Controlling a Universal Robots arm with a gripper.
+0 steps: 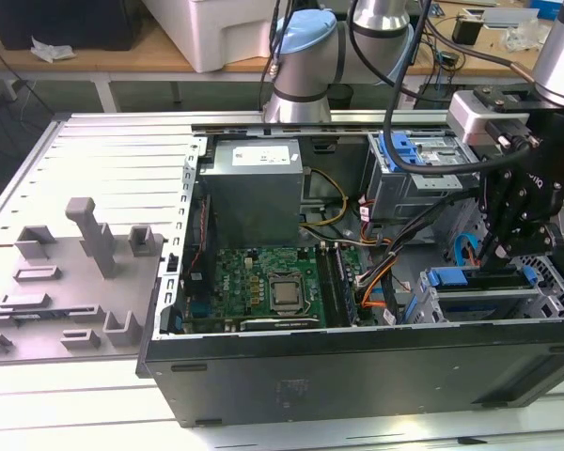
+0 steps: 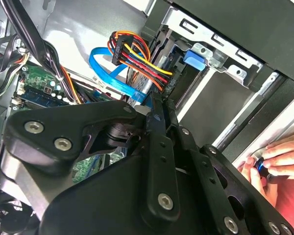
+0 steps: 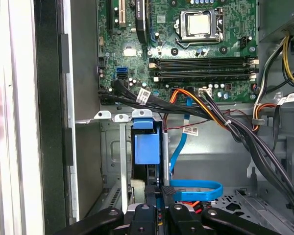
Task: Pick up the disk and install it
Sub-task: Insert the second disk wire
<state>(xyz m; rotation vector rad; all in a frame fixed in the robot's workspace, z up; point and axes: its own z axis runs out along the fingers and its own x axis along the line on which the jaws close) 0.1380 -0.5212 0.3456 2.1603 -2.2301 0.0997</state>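
Exterior view looks down over the open case (image 1: 357, 366) from off its side; both wrist views peer close into it, sharing the motherboard (image 3: 186, 54).

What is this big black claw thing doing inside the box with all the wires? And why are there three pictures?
The box is an open computer case, lying on its side on a table. The claw is the gripper at the end of a robot arm. One picture comes from a camera standing off to the side. The other two come from cameras riding near the arm's wrist, so they look down past the black gripper into the case.

Inside lie the green motherboard and bundles of coloured cables. The gripper reaches down at a metal drive cage, where the disk with its blue frame stands on edge in a slot. In the second wrist view, a person's hand shows at the edge.
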